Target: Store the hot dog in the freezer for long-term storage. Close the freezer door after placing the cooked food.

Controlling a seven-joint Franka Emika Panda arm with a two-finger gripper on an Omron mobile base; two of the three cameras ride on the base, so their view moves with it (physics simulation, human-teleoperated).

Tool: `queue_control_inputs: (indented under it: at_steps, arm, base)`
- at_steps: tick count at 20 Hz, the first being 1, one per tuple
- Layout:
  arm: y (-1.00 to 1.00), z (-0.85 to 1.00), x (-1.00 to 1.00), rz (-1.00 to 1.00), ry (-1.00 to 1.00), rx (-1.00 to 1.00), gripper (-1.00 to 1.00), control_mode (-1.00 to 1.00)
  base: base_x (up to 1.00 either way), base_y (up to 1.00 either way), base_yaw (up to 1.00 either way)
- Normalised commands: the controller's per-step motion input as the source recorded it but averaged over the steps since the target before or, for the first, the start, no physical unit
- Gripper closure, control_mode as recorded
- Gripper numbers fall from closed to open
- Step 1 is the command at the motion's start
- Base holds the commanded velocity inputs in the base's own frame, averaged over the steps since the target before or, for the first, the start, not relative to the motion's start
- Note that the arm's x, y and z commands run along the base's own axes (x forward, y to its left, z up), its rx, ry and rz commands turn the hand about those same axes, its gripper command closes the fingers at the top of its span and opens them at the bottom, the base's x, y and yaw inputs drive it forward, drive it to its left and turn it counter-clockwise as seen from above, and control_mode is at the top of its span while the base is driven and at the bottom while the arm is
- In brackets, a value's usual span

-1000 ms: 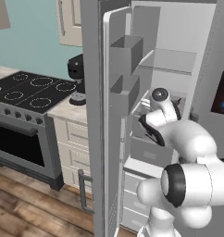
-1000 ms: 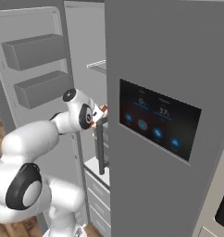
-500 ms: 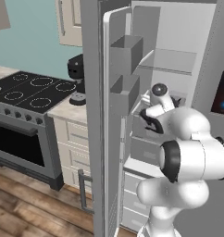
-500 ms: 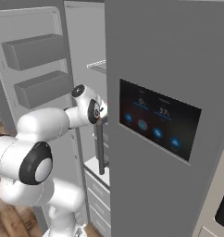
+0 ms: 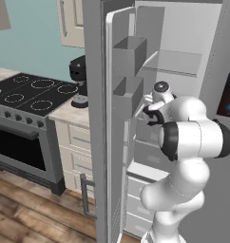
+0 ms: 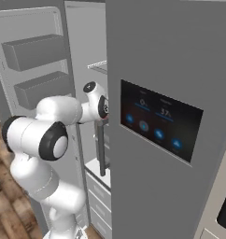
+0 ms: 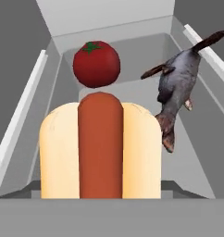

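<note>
The hot dog, a tan bun with a red-orange sausage along it, sits close up at the bottom middle of the hand view, and my fingers are hidden behind it. My gripper reaches into the open freezer at mid height and is shut on the hot dog above a grey shelf tray. The freezer door stands wide open to my left, its grey bins facing the arm.
A red tomato and a grey fish lie in the tray beyond the hot dog. The fridge door with the dark touchscreen is closed on the right. A stove and a black coffee machine stand left of the fridge.
The arm has pushed the hand deeper into the freezer, and the elbow has swung up and forward. The freezer door has not moved.
</note>
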Motion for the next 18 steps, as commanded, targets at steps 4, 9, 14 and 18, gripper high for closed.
queue_control_inputs:
  at_steps: [4, 9, 14, 18]
  arm:
    - [-0.06, -0.14, 0.49, 0.00, 0.02, 0.00, 1.00, -1.00]
    - [-0.05, -0.18, 0.49, 0.00, 0.00, 0.00, 1.00, -1.00]
    - [-0.12, -0.30, 0.45, 0.00, 0.01, 0.00, 1.00, -1.00]
    - [-0.11, -0.39, 0.30, 0.01, 0.02, 0.00, 1.00, -1.00]
  base:
    - [0.00, 0.00, 0.00]
    - [0.00, 0.00, 0.00]
    - [0.00, 0.00, 0.00]
    - [0.00, 0.00, 0.00]
